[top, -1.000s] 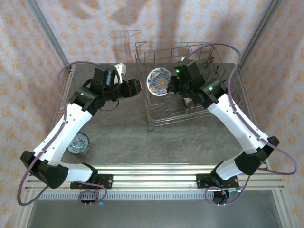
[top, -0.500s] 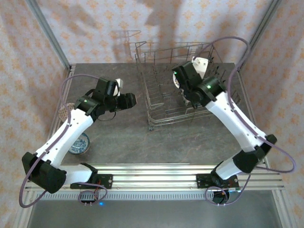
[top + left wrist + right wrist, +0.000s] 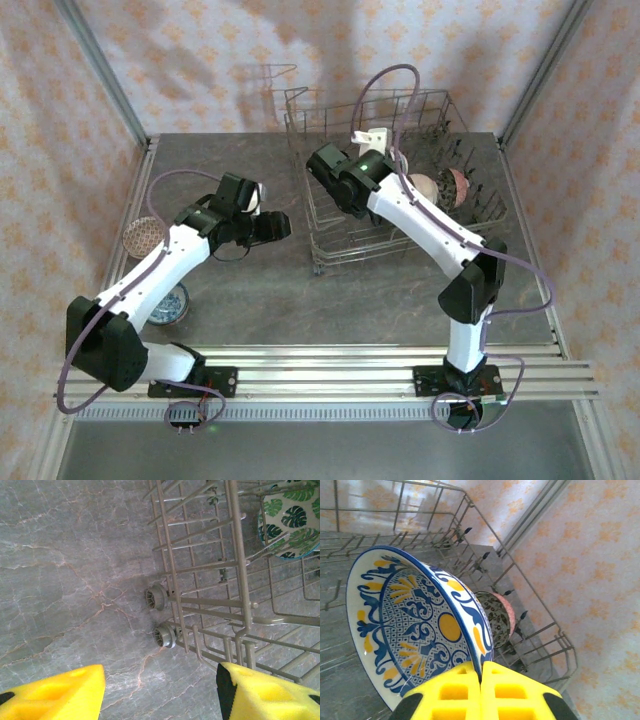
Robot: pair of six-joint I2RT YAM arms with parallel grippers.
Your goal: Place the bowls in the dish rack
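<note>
My right gripper (image 3: 481,672) is shut on the rim of a white bowl with a blue and yellow pattern (image 3: 415,625), held tilted on edge over the grey wire dish rack (image 3: 330,250). In the top view that gripper (image 3: 320,165) hangs over the rack's left part. Behind the held bowl a dark floral bowl with a pink rim (image 3: 498,617) stands on edge in the rack; two bowls (image 3: 425,188) (image 3: 456,185) stand there. A green leaf bowl (image 3: 290,522) also sits in the rack. My left gripper (image 3: 160,695) is open and empty above the table, beside the rack's left corner.
A brown speckled bowl (image 3: 143,237) and a blue bowl (image 3: 170,303) lie on the table at the left, beside my left arm. The rack has small grey wheels (image 3: 159,599) at its corner. Patterned walls and metal posts enclose the table.
My right gripper has turned above the rack with the bowl, which has turned from face-up to on edge. My left gripper has moved down toward the table, still open.
</note>
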